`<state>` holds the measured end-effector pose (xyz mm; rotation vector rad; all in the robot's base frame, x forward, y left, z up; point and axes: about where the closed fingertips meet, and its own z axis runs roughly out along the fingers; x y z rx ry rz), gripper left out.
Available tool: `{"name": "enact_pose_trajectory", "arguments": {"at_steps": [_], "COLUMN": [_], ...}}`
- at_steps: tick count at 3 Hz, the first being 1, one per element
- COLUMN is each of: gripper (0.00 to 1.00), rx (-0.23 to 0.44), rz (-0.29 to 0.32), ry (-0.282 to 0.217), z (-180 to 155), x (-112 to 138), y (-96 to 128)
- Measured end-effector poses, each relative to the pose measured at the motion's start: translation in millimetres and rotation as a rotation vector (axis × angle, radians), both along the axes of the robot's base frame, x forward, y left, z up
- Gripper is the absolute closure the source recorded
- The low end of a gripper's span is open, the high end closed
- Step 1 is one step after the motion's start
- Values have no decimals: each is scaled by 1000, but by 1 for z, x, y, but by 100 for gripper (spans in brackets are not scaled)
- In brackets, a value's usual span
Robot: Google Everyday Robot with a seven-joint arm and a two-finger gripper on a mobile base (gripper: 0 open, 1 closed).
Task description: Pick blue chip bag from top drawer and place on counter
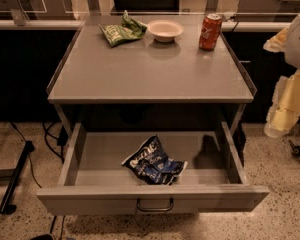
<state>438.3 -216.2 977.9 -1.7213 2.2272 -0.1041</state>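
Note:
The blue chip bag (154, 162) lies flat in the open top drawer (90, 156), slightly right of its middle, dark blue with white lettering. The drawer is pulled fully out, with its curved handle (155, 205) facing me. The grey counter (150, 69) is above it. My gripper (280, 121) hangs at the right edge of the view, beside the counter's right side, well away from the bag and above floor level.
On the counter's far edge are a green snack bag (122, 31), a white bowl (165, 30) and a red soda can (210, 31). Cables and a black stand leg (15, 176) lie on the floor at left.

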Motion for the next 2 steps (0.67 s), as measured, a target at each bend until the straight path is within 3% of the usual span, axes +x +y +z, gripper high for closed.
{"name": "enact_pose_trajectory", "arguments": {"at_steps": [1, 2], "gripper": [0, 20], "rx": [0, 0], "rz": [0, 0], "ry": [0, 0], "z": [0, 0], "x": [0, 0], "y": [0, 0]}}
